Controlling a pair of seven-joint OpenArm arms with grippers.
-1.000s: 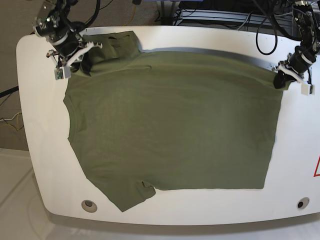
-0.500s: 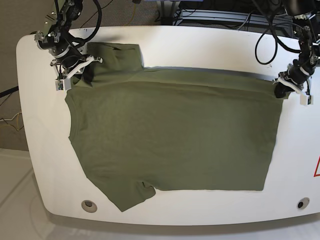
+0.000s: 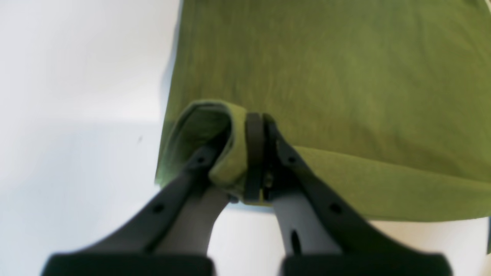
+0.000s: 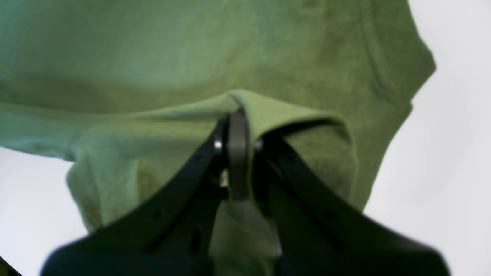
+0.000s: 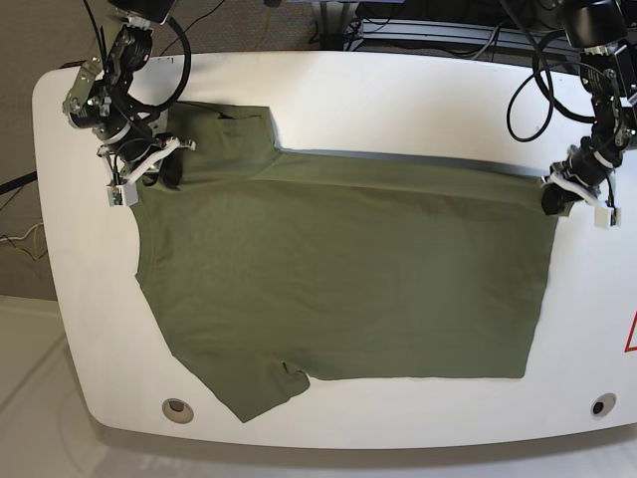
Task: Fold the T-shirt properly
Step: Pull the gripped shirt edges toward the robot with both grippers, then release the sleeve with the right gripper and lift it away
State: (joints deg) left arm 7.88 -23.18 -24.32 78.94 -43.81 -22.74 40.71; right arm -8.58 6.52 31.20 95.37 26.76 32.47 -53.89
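The olive-green T-shirt (image 5: 338,279) lies spread across the white table (image 5: 398,90), its far edge lifted and pulled toward the near side. My left gripper (image 5: 553,199) is on the right of the base view, shut on the shirt's far hem corner; in its wrist view (image 3: 257,153) the cloth (image 3: 345,76) curls around the fingers. My right gripper (image 5: 159,169) is on the left, shut on the shoulder by the far sleeve (image 5: 234,124). The right wrist view shows this gripper (image 4: 238,153) pinching a raised fold of the shirt (image 4: 191,57). The near sleeve (image 5: 261,388) lies flat.
Two round fittings (image 5: 177,408) (image 5: 597,405) sit in the table near its front edge. Cables and equipment (image 5: 438,30) lie behind the far edge. A red mark (image 5: 631,334) shows at the table's right edge.
Both grippers have moved toward the near side, drawing the shirt's far edge with them. The far sleeve and far hem now lie further from the table's back edge.
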